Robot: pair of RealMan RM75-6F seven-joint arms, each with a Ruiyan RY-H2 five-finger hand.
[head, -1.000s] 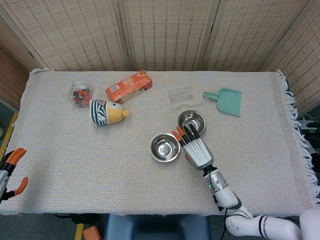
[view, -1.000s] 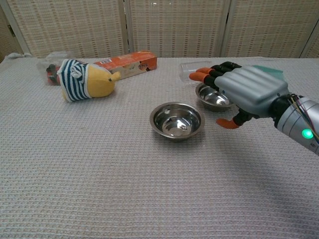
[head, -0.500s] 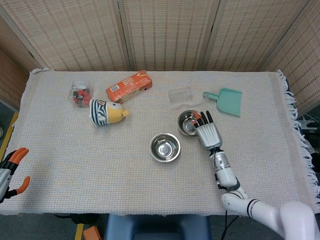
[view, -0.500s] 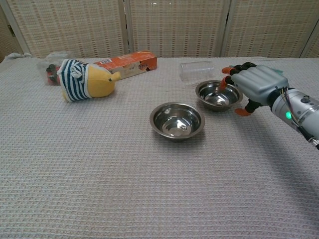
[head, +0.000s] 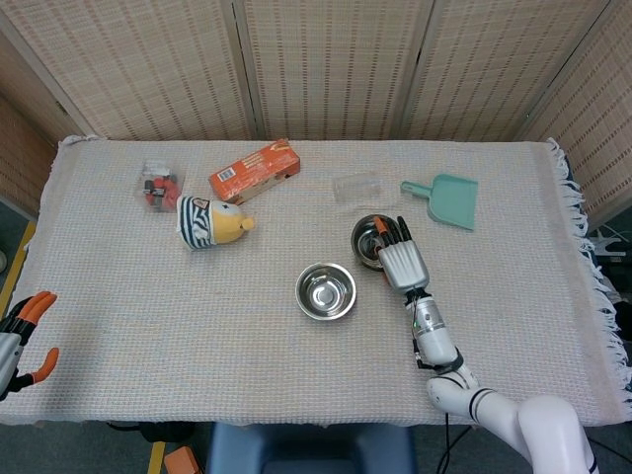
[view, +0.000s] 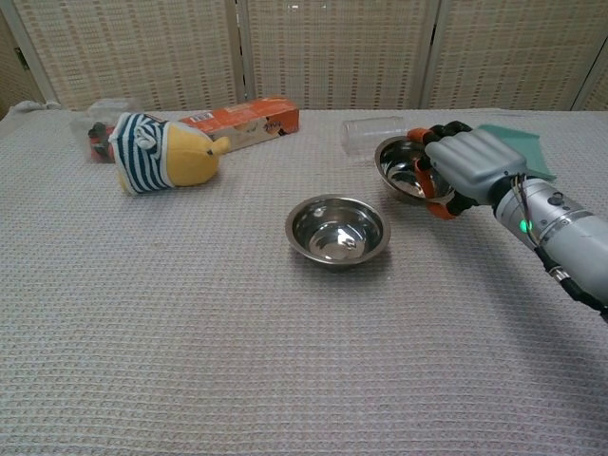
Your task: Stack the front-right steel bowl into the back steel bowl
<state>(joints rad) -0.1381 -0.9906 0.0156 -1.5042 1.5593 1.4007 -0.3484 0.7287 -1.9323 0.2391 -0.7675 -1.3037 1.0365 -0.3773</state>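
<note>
Two steel bowls stand on the cloth. The nearer one (head: 326, 291) (view: 337, 230) sits upright at the table's middle. The farther one (head: 365, 239) (view: 396, 167) lies to its right and further back, tipped up on its right side. My right hand (head: 401, 263) (view: 465, 165) grips that farther bowl's right rim, fingers inside and thumb under the edge. My left hand (head: 22, 331) hangs off the table's front-left corner with fingers apart, holding nothing; it shows only in the head view.
At the back left are an orange box (head: 254, 170), a striped plush toy (head: 209, 222) and a small clear packet (head: 158, 185). A clear plastic cup (head: 355, 186) lies just behind the gripped bowl, with a teal dustpan (head: 444, 197) to its right.
My right hand swung from over the gap between the bowls to the farther bowl's right rim and closed on it. That bowl now tips up. The left hand stayed put.
</note>
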